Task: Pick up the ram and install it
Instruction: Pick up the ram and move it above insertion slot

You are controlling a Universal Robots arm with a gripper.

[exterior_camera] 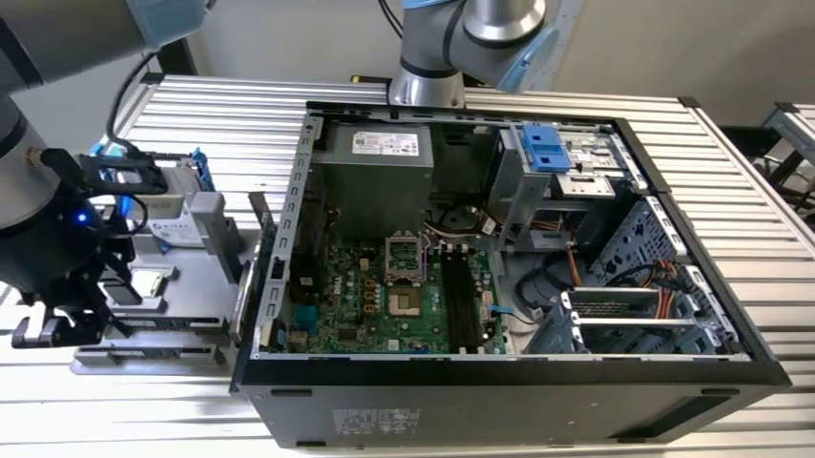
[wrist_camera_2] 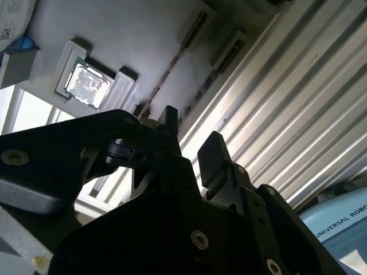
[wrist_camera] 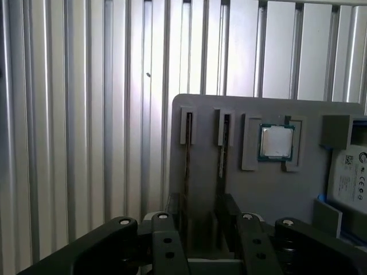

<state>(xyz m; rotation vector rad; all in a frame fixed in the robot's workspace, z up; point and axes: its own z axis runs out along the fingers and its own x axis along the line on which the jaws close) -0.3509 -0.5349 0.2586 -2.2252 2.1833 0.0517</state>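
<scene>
Two ram sticks stand on edge in narrow slots of a grey parts tray (wrist_camera: 200, 114). In the first wrist view they show as thin dark strips, one ram (wrist_camera: 188, 154) beside the other ram (wrist_camera: 222, 152). In the second wrist view they run as thin lines, ram (wrist_camera_2: 172, 63) and ram (wrist_camera_2: 198, 91), toward my fingers. My gripper (wrist_camera: 200, 209) (wrist_camera_2: 192, 137) hovers over the near end of those slots, open and holding nothing. I cannot tell which stick lies in the gap. In the exterior view the gripper (exterior_camera: 52, 329) hangs at the tray's left front corner.
A square silver processor (wrist_camera: 277, 141) (exterior_camera: 151, 281) and a hard drive (wrist_camera: 348, 177) (exterior_camera: 191, 218) share the tray. To the exterior view's right stands the open computer case (exterior_camera: 274, 286) with its green motherboard (exterior_camera: 382, 296). Ribbed metal table (wrist_camera: 69, 114) surrounds the tray. A second arm's base (exterior_camera: 427, 81) stands behind the case.
</scene>
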